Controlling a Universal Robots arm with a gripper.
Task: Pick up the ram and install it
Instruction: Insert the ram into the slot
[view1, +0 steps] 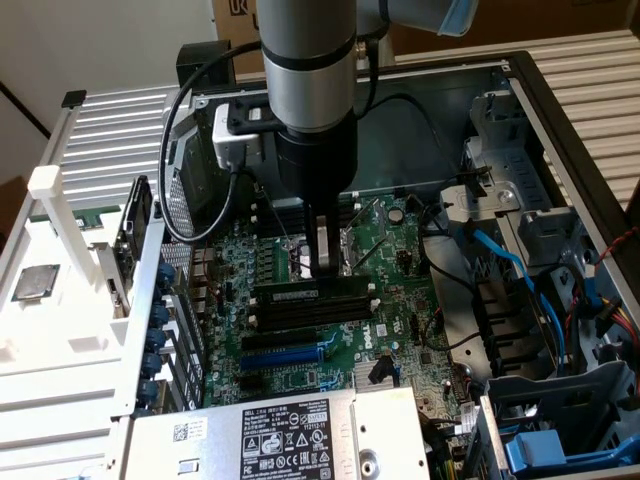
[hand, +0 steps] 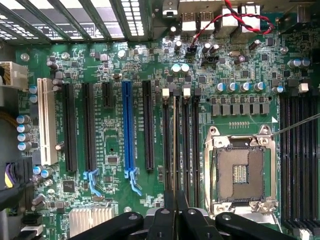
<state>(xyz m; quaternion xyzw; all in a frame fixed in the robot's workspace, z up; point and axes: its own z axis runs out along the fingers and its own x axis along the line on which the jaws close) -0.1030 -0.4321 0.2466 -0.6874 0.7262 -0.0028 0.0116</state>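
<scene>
Apparently mid-install: pincer (view1: 323, 266), clamped narrowly on the ram (view1: 300, 293), holds it edge-down among black memory slots (hand: 186, 145), seating unconfirmed.

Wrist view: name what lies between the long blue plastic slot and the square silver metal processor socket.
In the wrist view: one long black plastic slot, then four narrow black memory slots side by side.

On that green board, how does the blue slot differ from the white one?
The blue slot is bright blue, the white slot cream-white. The white slot looks wider than the blue slot. The blue slot ends in a forked blue clip; the white slot has none. The blue slot lies between black slots; the white slot is outermost in the row. Both are long, straight, parallel and empty.
</scene>
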